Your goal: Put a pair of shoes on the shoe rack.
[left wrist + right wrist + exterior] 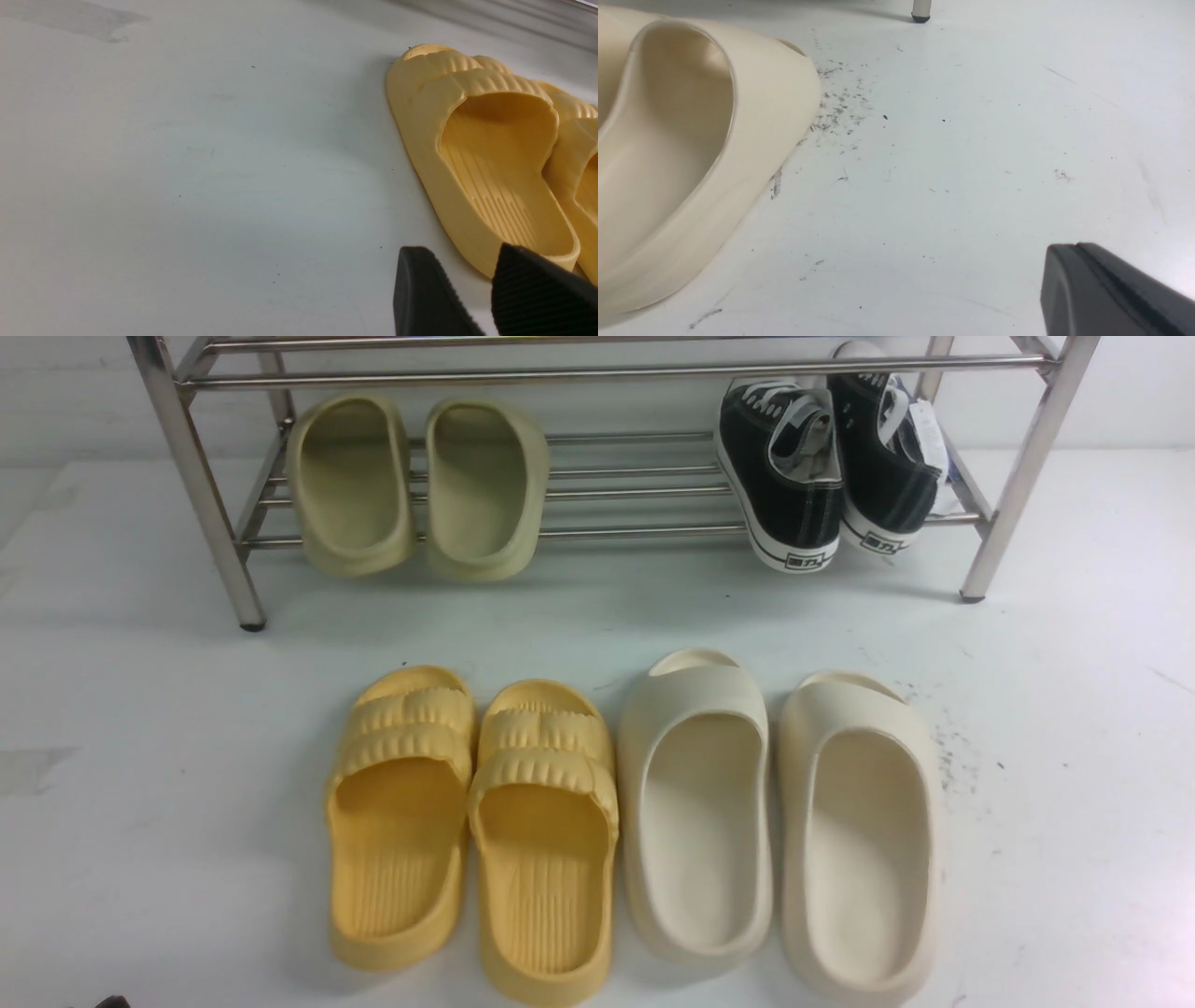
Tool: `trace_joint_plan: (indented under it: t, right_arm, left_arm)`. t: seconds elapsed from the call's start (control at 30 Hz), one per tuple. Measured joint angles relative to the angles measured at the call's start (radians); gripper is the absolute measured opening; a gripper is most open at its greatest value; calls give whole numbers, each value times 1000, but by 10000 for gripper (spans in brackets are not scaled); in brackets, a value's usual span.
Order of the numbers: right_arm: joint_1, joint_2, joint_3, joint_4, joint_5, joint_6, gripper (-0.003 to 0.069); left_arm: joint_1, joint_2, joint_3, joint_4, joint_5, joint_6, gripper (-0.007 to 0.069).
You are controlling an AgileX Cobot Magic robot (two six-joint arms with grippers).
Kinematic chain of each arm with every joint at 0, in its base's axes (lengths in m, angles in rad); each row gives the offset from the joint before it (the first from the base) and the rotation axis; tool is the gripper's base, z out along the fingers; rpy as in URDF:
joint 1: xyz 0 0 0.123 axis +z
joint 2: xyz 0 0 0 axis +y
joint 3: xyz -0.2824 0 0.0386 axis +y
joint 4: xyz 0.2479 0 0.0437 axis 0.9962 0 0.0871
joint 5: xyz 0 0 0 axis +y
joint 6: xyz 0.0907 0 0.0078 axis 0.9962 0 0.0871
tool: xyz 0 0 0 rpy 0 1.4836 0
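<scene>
Black fingertips of the left gripper (472, 289) fill the near corner of the left wrist view, two pads with a clear gap between them, so it stands part open and holds nothing; its body is cut off by the frame edge. Just past those tips lies one of the yellow ribbed slippers (486, 158), its mate cropped at the frame's side. The right gripper (1083, 284) shows only as one dark block with a seam down it, pressed together on nothing, above bare white table (952, 177) flecked with dark scuff marks. Beside it, one of the cream foam slides (691, 158) is cut off at the frame edge, and a rack foot peeks in far off.

Only a dark tip of the left gripper appears in the front view. Counted there: two yellow slippers (467, 821) side by side and touching, and two cream slides (775, 821) just right of them, both pairs on the table in front of the shoe rack (196, 476). On the rack's lower tier sit two olive-green slides (415, 485) at the left and the pair of shoes (826, 467), two black sneakers, at the right, heels toward the camera. The sneakers' toes are hidden behind an upper bar, their heel labels too small to read, and the rack's top is cropped.
</scene>
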Motion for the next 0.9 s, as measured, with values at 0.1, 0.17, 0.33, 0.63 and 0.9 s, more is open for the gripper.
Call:
trace_joint_plan:
  t: [0.1,0.17,0.33,0.63,0.9]
  right_arm:
    - [0,0,0,0,0,0,5]
    - [0,0,0,0,0,0,5]
    - [0,0,0,-3,0,0,7]
    - [0,0,0,-3,0,1,15]
    - [0,0,0,-3,0,1,19]
  left_arm:
    - [0,0,0,0,0,0,239]
    - [0,0,0,0,0,0,239]
    - [0,0,0,0,0,0,239]
    - [0,0,0,0,0,0,239]
    - [0,0,0,0,0,0,239]
